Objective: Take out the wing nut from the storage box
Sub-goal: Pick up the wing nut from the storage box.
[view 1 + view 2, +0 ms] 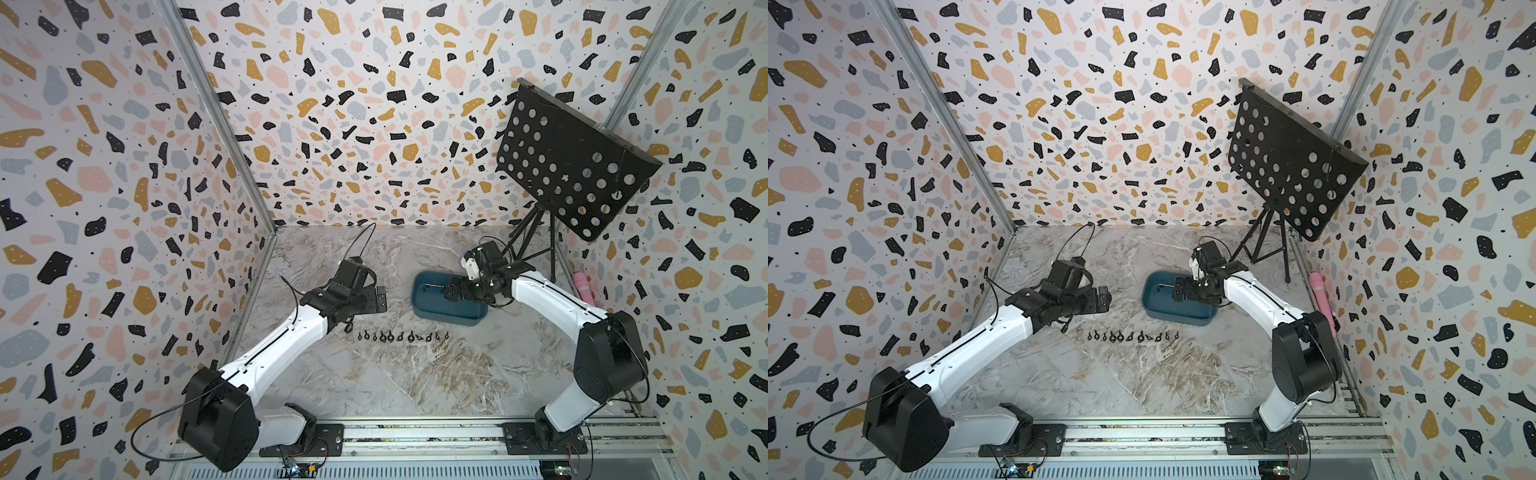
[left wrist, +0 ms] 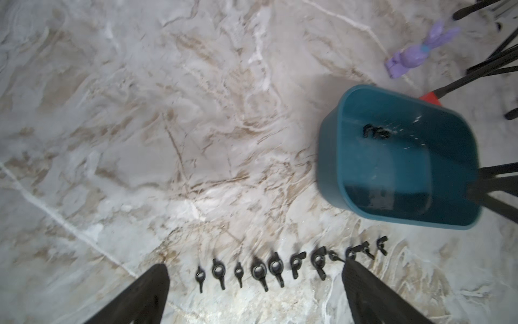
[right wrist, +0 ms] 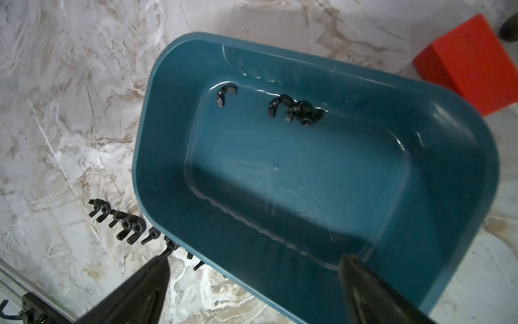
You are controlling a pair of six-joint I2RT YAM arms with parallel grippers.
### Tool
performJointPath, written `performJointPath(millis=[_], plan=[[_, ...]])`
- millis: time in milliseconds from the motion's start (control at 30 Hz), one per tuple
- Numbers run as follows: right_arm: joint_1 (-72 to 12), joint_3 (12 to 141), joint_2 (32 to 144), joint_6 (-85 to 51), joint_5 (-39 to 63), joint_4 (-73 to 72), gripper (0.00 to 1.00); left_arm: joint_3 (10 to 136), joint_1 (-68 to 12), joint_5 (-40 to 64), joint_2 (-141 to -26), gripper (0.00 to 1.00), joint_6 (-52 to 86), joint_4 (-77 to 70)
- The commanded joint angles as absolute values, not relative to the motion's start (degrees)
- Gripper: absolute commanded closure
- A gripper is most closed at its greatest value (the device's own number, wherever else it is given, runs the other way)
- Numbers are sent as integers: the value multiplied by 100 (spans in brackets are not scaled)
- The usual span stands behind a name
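Hovering over the storage box (image 3: 168, 140) with the right gripper (image 3: 255, 259) spread wide, empty; left gripper (image 2: 255, 266) wide and empty too, above the row of nuts (image 2: 260, 269) on the surface (image 2: 140, 140). Best to take the lone wing nut (image 3: 225, 95) on the box floor, clear of the tangled cluster (image 3: 297, 109). Seemingly on its side, wings curling toward the box's middle, long axis wing to wing and slanted to the nearby wall — close across it.

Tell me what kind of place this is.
Probably a robot test booth: a left arm and right arm bolted to a metal rail, terrazzo-print walls boxing in a marble-look tabletop, and wing nuts laid in a neat row.
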State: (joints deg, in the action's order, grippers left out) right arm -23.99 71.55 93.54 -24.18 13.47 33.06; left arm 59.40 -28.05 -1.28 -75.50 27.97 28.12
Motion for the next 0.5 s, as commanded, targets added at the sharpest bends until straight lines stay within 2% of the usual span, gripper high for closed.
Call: performJointPath(millis=[0,100,300,467], plan=[[-2304,7148,9055,-2513,1277,3371,0,6311,-2830,311,-7821,1,2548,2517],[-2226,6994,8834,-2540,1363,3313,0,6698,-2867,528,-8228,12,2443,2461],[-2088,6689,8349,-2557,1482,3380,0,7525,-3232,642,-9217,27,2027,2445],[-1971,6445,7868,-2575,1607,3454,0,8247,-3584,638,-10091,47,1581,2475]])
